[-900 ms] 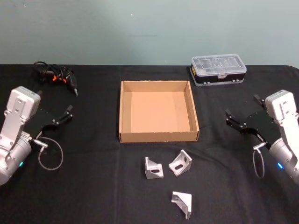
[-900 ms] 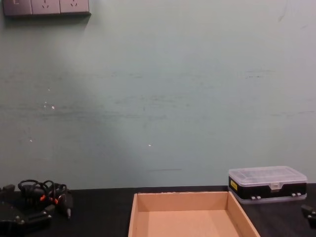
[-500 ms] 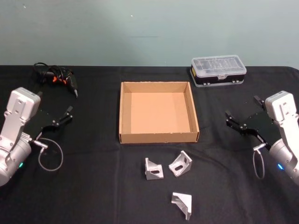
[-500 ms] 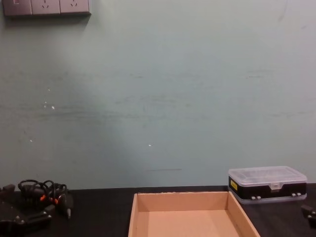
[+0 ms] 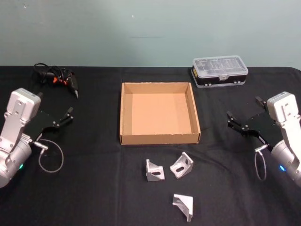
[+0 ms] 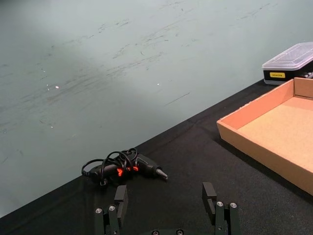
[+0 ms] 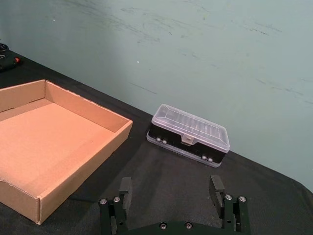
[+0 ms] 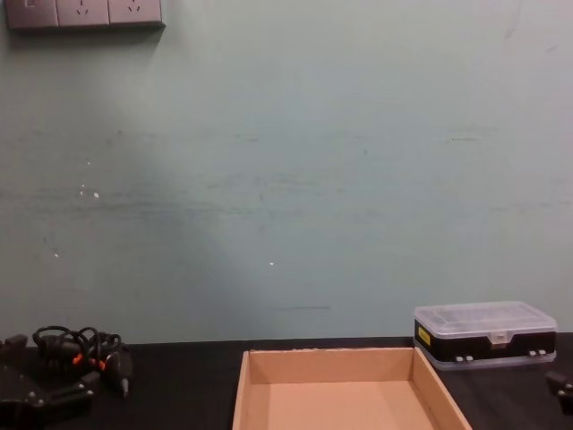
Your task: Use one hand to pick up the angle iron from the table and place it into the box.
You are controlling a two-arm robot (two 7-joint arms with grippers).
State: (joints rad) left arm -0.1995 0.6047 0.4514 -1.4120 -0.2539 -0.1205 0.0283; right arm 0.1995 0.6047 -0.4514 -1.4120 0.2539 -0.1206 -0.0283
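Note:
Three silver angle irons lie on the black table (image 5: 94,188) in front of the box: one (image 5: 154,170) left, one (image 5: 181,165) beside it, one (image 5: 183,205) nearest me. The tan cardboard box (image 5: 160,138) sits at the table's middle with nothing inside; its walls also show in the wrist views (image 6: 254,147) (image 7: 88,156) and the chest view (image 8: 331,365). My left gripper (image 5: 54,125) (image 6: 165,193) hovers open at the left. My right gripper (image 5: 243,108) (image 7: 170,185) hovers open at the right. Both hold nothing and stand well away from the irons.
A clear-lidded plastic case (image 5: 219,71) with a black-and-yellow base stands at the back right. A black tool with a coiled cord (image 5: 59,78) lies at the back left. A green wall rises behind the table's far edge.
My left gripper has not moved. The right gripper, the box and the angle irons have not moved.

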